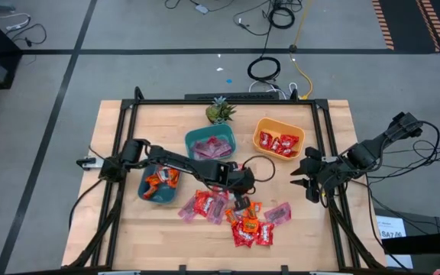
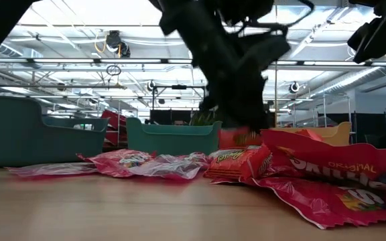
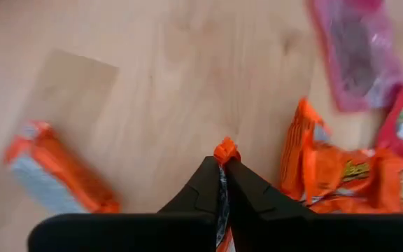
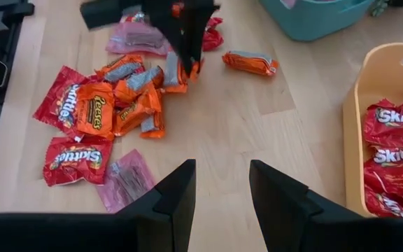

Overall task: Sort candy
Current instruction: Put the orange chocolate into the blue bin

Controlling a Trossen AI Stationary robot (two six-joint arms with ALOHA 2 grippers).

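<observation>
Red, orange and pink candy [image 1: 239,221] lies heaped on the wooden table near its front edge. My left gripper [image 1: 241,200] reaches from the left over the far side of the heap and is shut on an orange candy [image 3: 225,150]. One more orange candy [image 4: 250,61] lies flat and alone on the bare wood beside it. My right gripper [image 4: 222,189] hovers open at the table's right edge, clear of everything. Three bowls hold sorted candy: orange in the near-left teal bowl [image 1: 148,195], pink in the far teal bowl [image 1: 192,139], red in the yellow bowl [image 1: 263,124]. My left gripper pinches the orange candy's crimped edge [image 3: 224,147] between its two fingers; a small tip of wrapper sticks out past the fingertips. The fingers slant down from the table's left. The fingers hide the rest of the candy, so I cannot tell whether it is lifted.
A small green pineapple-like plant [image 1: 220,112] stands at the table's far edge between the bowls. A black cable loops in the air from the left gripper. Black frame rails [image 1: 328,153] run along the table's sides. Bare wood shows at the front left [image 1: 143,237].
</observation>
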